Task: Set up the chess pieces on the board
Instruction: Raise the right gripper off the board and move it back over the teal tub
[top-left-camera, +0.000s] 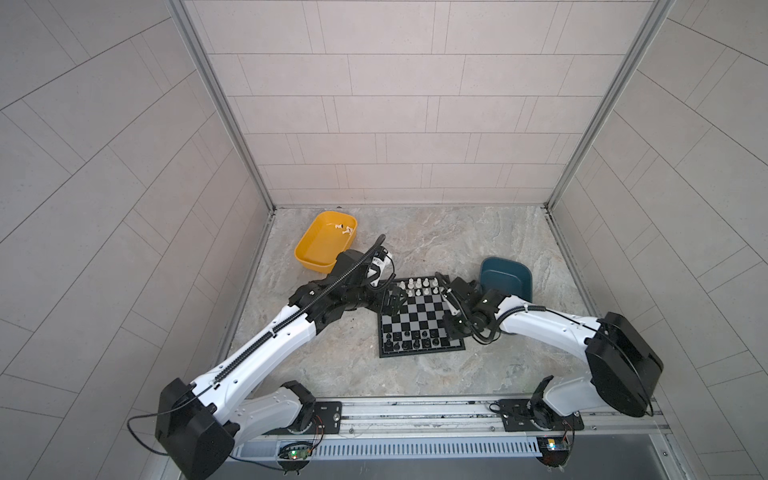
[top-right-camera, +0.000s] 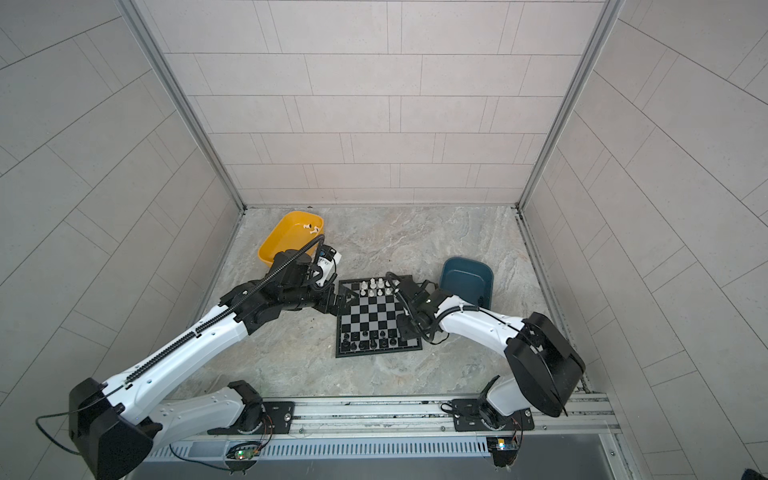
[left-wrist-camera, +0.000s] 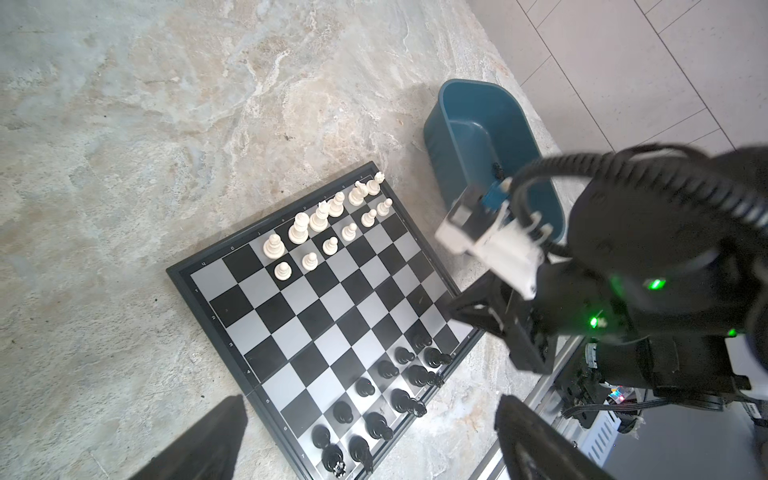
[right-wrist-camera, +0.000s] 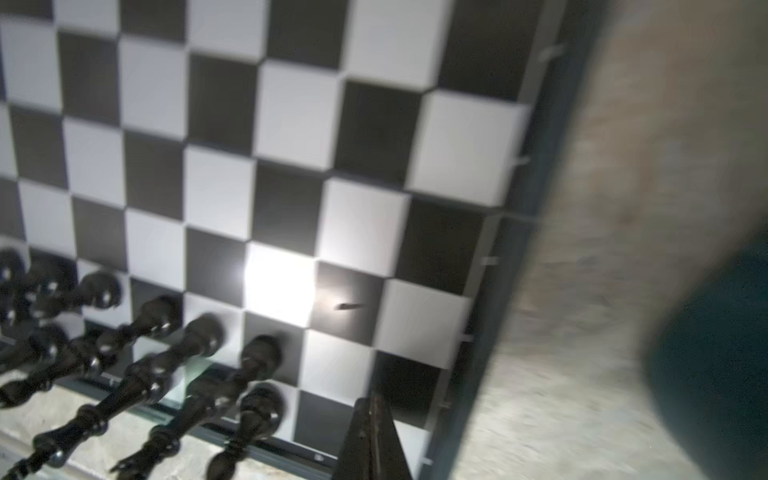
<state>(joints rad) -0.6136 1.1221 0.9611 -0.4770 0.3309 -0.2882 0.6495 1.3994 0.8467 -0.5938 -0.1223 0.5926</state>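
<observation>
Starting at your left pincer: its jaws stand wide apart with nothing between them, above one edge of the board. Your right pincer has its tips together, gripping nothing, low over the corner squares beside the black chess pieces. At the far end, white chess pieces stand in two rows. On the worktop, a teal tray sits just beside the board. A yellow tray, farther left, holds a few white pieces.
</observation>
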